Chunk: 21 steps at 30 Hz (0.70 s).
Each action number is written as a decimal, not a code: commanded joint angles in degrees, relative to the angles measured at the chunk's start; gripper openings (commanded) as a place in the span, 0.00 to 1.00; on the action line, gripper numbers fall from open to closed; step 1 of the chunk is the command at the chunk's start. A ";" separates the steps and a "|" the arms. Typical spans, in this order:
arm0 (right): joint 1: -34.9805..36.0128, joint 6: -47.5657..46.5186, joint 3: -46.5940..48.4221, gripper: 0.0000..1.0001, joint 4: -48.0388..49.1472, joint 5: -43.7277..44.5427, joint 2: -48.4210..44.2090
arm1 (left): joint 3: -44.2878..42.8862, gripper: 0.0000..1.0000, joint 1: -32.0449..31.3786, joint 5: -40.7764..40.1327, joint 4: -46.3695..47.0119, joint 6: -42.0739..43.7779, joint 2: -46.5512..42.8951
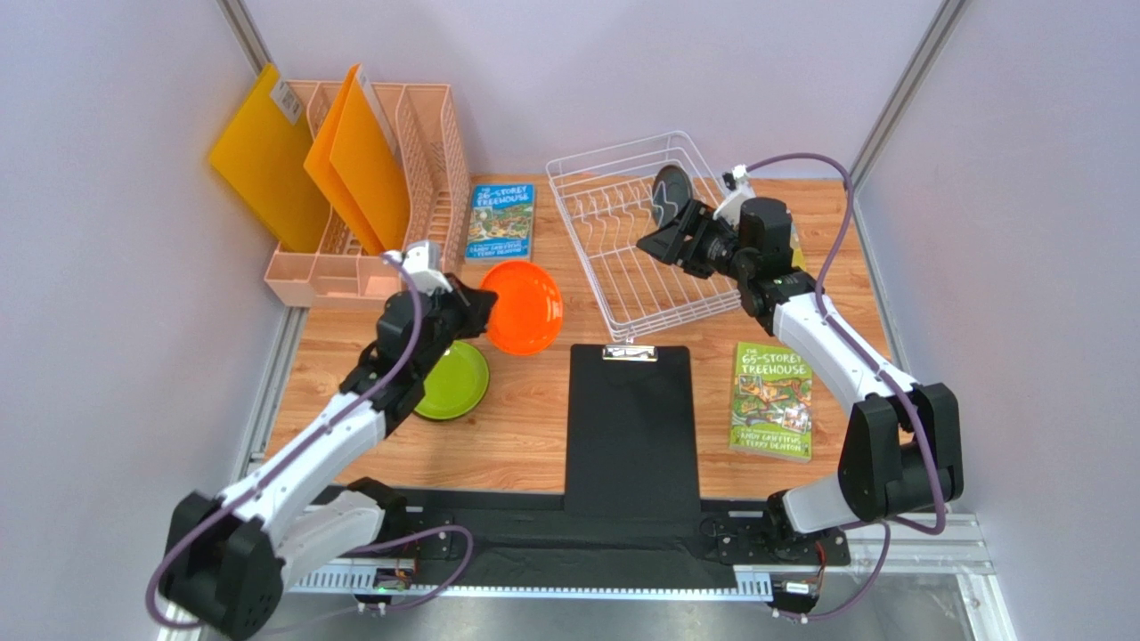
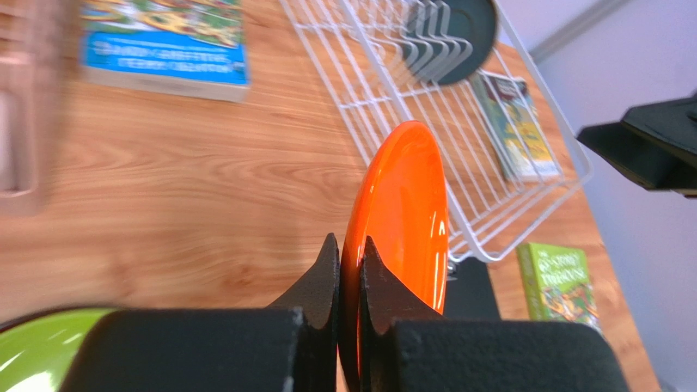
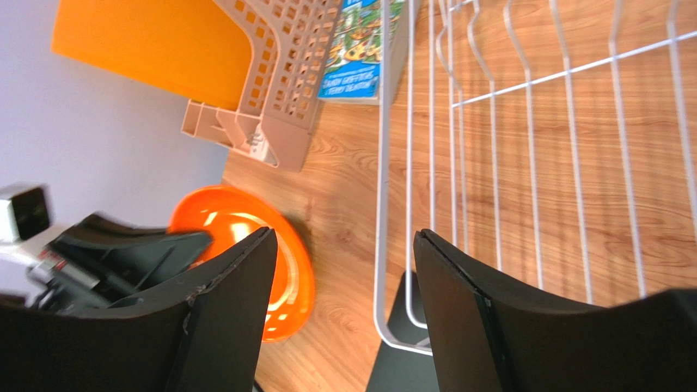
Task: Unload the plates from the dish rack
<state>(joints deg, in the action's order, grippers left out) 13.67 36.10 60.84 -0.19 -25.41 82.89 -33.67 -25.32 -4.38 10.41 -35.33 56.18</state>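
My left gripper (image 1: 471, 310) (image 2: 348, 245) is shut on the rim of the orange plate (image 1: 523, 307) (image 2: 406, 204), which it holds roughly flat above the wood, left of the white wire dish rack (image 1: 629, 274) (image 2: 491, 204). A lime green plate (image 1: 452, 381) (image 2: 37, 343) lies flat on the table under that arm. One dark grey-teal plate (image 1: 669, 196) (image 2: 462, 28) stands upright among the prongs at the rack's far end. My right gripper (image 1: 665, 245) (image 3: 344, 241) hovers open over the rack (image 3: 380, 204) with nothing between its fingers. Its camera also catches the orange plate (image 3: 299, 273).
A peach mesh file holder (image 1: 402, 174) with orange folders stands at the back left. A blue book (image 1: 501, 221) lies between it and the rack. A black clipboard (image 1: 629, 428) lies at the front middle, and a green book (image 1: 772, 398) to its right.
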 commanded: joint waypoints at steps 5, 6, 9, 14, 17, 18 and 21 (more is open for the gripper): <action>-0.84 -2.87 4.02 0.68 -2.19 0.89 0.16 | 7.55 0.00 0.71 -22.86 -21.57 -0.79 -17.13; -0.75 -2.70 4.11 0.68 -2.27 0.63 0.34 | 8.35 0.00 0.80 -23.99 -21.75 -0.70 -18.29; -0.93 -2.35 4.11 0.67 -2.01 -0.25 0.87 | 9.85 0.00 1.59 -24.88 -23.59 -0.97 -20.85; -0.75 -2.44 3.24 0.67 -1.84 -0.61 0.96 | 11.25 0.00 2.29 -25.06 -24.83 -2.11 -21.64; -0.75 -2.61 2.80 0.67 -1.84 -0.96 1.13 | 11.87 0.00 2.38 -26.03 -24.65 -2.64 -21.38; -0.75 -2.61 2.71 0.67 -1.75 -1.13 1.31 | 11.96 0.00 2.47 -26.38 -24.39 -2.64 -21.12; -0.75 -2.87 2.79 0.67 -1.75 -1.83 1.83 | 12.40 0.01 2.73 -26.55 -23.95 -2.72 -20.41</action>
<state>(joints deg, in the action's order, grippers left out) 13.04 34.39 62.70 -3.16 -25.69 83.90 -21.50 -23.09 -29.17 -14.87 -37.06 35.48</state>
